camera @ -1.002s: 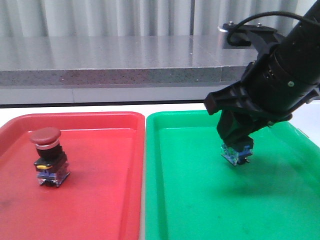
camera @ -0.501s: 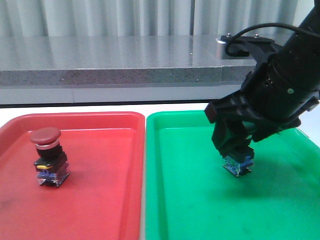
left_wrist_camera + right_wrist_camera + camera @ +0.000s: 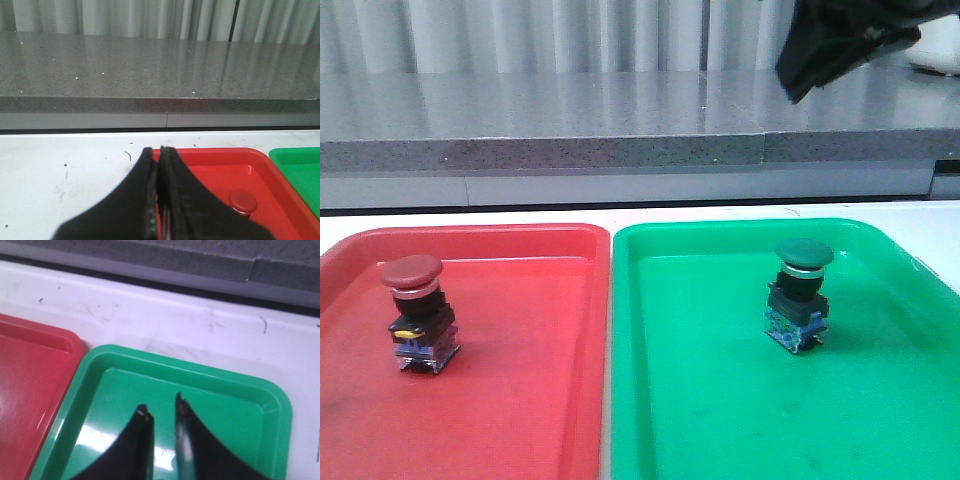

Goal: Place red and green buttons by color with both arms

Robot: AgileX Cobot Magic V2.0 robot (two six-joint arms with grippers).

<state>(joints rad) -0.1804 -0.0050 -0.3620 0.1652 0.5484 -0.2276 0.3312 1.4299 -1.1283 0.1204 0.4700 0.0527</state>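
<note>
The red button [image 3: 416,313] stands upright at the left of the red tray [image 3: 540,400]; its cap also shows in the left wrist view [image 3: 243,201]. The green button [image 3: 800,296] stands upright and free in the green tray [image 3: 720,420]. My right gripper [image 3: 163,409] is open and empty, raised above the green tray [image 3: 220,410]; only part of the arm [image 3: 840,40] shows at the top right of the front view. My left gripper [image 3: 156,150] is shut and empty, held high and pointing nearly level. The left arm is out of the front view.
The two trays sit side by side on a white table [image 3: 520,215]. A grey stone ledge [image 3: 540,130] runs along behind the table, with a curtain behind it.
My right gripper has let go of the green button and risen up and away to the top right. The green button now stands alone in the green tray. The red button has not moved.
</note>
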